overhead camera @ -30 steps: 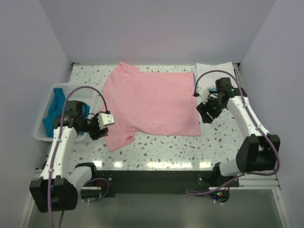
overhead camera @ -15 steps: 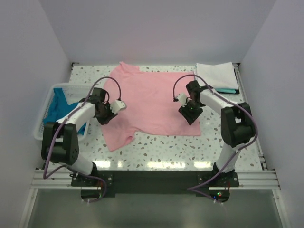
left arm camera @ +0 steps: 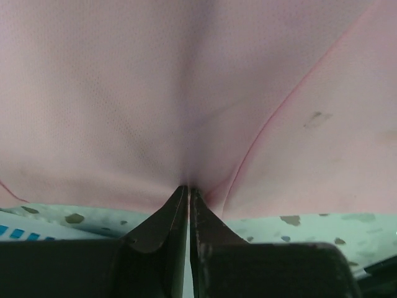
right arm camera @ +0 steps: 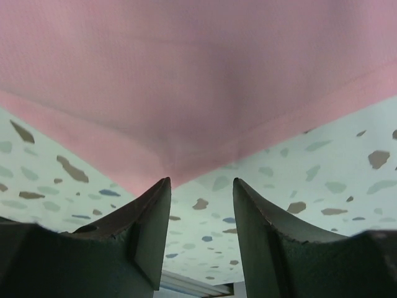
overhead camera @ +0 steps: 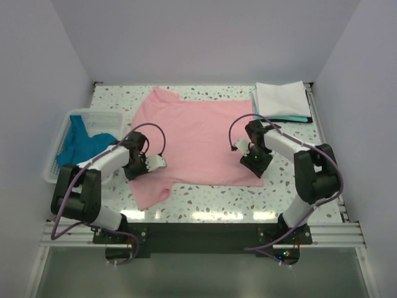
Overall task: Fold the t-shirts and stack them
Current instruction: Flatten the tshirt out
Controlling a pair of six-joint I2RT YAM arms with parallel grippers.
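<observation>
- Speckled desk [overhead camera: 205,200] carries everything; its near edge runs along the bottom of the overhead view, by the arm bases.
- Left of centre, the left hand [left arm camera: 188,188] has its fingers pressed together on a pucker of the pink t-shirt [overhead camera: 198,136], where the sleeve meets the body.
- Right of centre, the right hand [right arm camera: 200,181] is low over the desk with its fingers apart. The shirt's lower right hem lies just ahead of the gap, not gripped.
- The pink t-shirt is spread across the middle of the desk, one sleeve trailing toward the lower left.
- At the left edge, a white lattice basket [overhead camera: 53,169] holds a crumpled teal t-shirt [overhead camera: 77,141].
- In the upper right, a folded white t-shirt [overhead camera: 282,97] lies on the desk, a teal-blue strip [overhead camera: 296,119] showing along its near edge.
</observation>
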